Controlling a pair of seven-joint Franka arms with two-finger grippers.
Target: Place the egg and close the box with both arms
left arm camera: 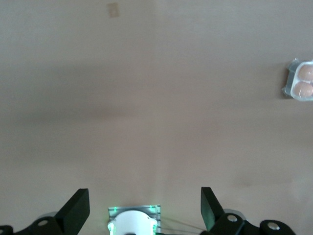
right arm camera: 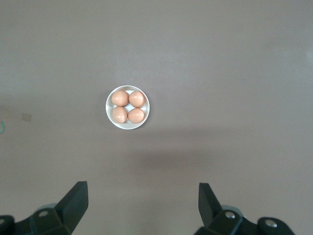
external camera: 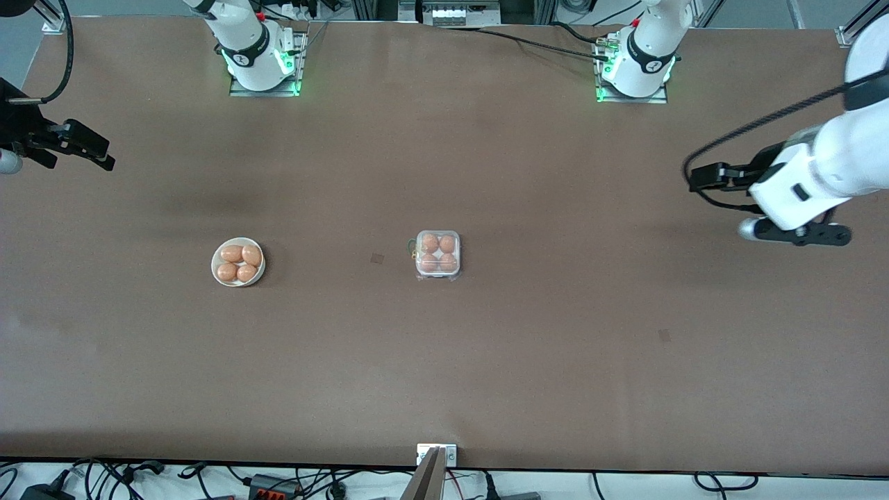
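Observation:
The box (external camera: 437, 255) sits mid-table, its clear lid down over the whitish tray. Every cell holds an orange-brown egg (external camera: 429, 242), and I cannot tell the eggs apart. One edge of the box shows in the left wrist view (left arm camera: 298, 81). My left gripper (external camera: 694, 178) is open and empty, up in the air over the table's left-arm end, well away from the box; it also shows in the left wrist view (left arm camera: 144, 195). My right gripper (external camera: 107, 158) is open and empty over the right-arm end; it also shows in the right wrist view (right arm camera: 143, 188).
A round white bowl (external camera: 216, 267) with several more eggs stands toward the right arm's end, level with the box; it also shows in the right wrist view (right arm camera: 108, 110). The arms' bases (external camera: 264, 66) stand along the table's edge farthest from the front camera.

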